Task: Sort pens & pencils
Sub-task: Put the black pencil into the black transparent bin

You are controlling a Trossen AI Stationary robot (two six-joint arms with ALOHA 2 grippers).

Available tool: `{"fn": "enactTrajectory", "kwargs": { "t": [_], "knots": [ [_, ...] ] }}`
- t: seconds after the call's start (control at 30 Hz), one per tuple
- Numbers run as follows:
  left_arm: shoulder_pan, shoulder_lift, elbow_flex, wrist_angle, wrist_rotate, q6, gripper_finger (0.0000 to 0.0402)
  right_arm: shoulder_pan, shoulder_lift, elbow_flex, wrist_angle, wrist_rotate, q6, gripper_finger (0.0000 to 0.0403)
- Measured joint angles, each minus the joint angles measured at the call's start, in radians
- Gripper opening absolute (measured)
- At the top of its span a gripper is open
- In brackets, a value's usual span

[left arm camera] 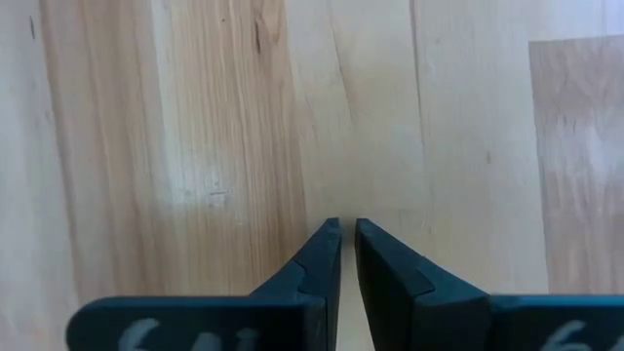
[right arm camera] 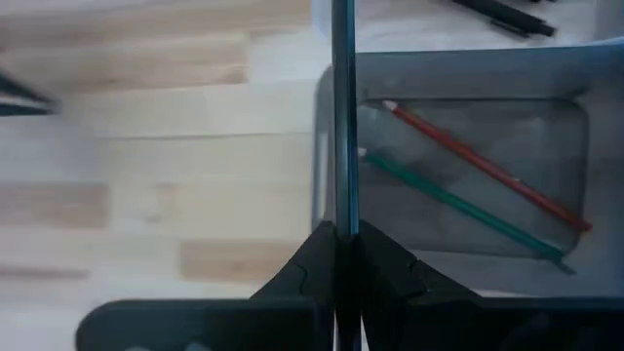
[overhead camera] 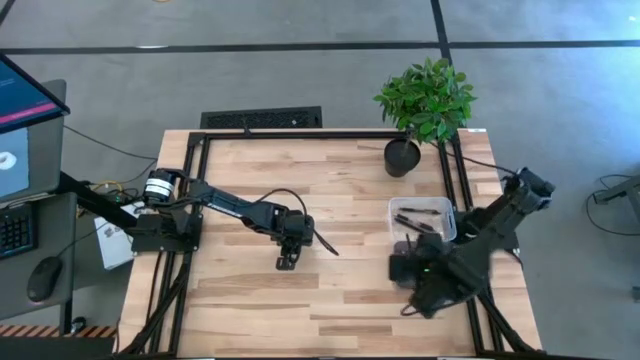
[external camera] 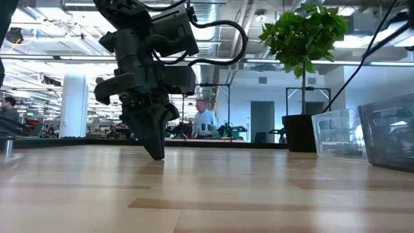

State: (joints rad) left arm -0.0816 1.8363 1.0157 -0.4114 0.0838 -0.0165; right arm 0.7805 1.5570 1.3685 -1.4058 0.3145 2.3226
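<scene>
High view showed the left gripper (overhead camera: 287, 262) pointed down at the bare wood near the middle of the table (overhead camera: 330, 180), with the right gripper (overhead camera: 412, 268) held well above the table by the near edge of a clear plastic tray (overhead camera: 448, 215) on the right side. In the left wrist view the left gripper's (left arm camera: 348, 226) fingers stood almost together, a thin slit between the tips, and held nothing above the planks. In the right wrist view the right gripper's (right arm camera: 343, 232) fingers were clamped on a thin dark stick (right arm camera: 341, 107), a pen or pencil whose long axis ran straight out from the fingertips, across the tray's rim. Beyond it, in one tray compartment (right arm camera: 575, 112), lay a red pencil (right arm camera: 487, 168) and a green pencil (right arm camera: 458, 207), side by side and near each other, both slanting the same way across the floor, with pale tips at the ends nearer the held stick. Dark pens (right arm camera: 507, 14) lay in the next compartment, only partly seen. From above, dark sticks (overhead camera: 418, 218) showed in the far part of the tray. A potted plant (overhead camera: 425, 100) stood at the far right of the table.
</scene>
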Motion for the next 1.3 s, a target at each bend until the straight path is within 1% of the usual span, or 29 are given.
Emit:
{"fn": "enactTrajectory", "kwargs": {
  "t": [0.03,0.1,0.2,0.37,0.53,0.7,0.83,0.97,1.17,1.3],
  "knots": [
    [0.001,0.0,0.0,-0.002,0.012,-0.01,0.0029,-0.012,0.018,0.0,-0.001,-0.007,-0.002,0.0047],
    [0.002,0.001,0.0,-0.006,0.043,-0.014,0.0029,-0.032,0.049,0.0,-0.017,-0.06,-0.021,0.0047],
    [0.002,0.001,0.001,-0.017,0.046,-0.012,0.0029,-0.031,0.082,0.0,-0.034,-0.139,-0.023,0.0048],
    [0.002,0.001,0.003,-0.03,0.046,-0.006,0.0029,0.007,0.085,0.0,-0.037,-0.157,-0.012,0.0048],
    [0.001,0.001,0.003,-0.031,0.035,0.042,0.0029,0.024,0.085,0.0,-0.095,-0.182,-0.099,0.0048],
    [0.0,0.001,0.003,-0.032,0.034,0.104,0.0029,0.021,0.085,0.0,-0.169,-0.186,-0.3,0.0048],
    [0.0,0.001,0.002,-0.032,0.032,0.109,0.0029,0.009,0.085,-0.002,-0.165,-0.197,-0.491,0.0048],
    [0.0,0.001,0.002,-0.031,0.031,0.11,0.0029,0.004,0.085,-0.002,-0.166,-0.237,-0.673,0.0048],
    [0.0,0.001,0.002,-0.031,0.03,0.112,0.0029,0.005,0.085,-0.002,-0.165,-0.264,-0.942,0.0048],
    [0.0,0.001,0.002,-0.031,0.03,0.163,0.0029,0.005,0.085,-0.004,-0.165,-0.265,-1.107,0.0048]
  ]
}}
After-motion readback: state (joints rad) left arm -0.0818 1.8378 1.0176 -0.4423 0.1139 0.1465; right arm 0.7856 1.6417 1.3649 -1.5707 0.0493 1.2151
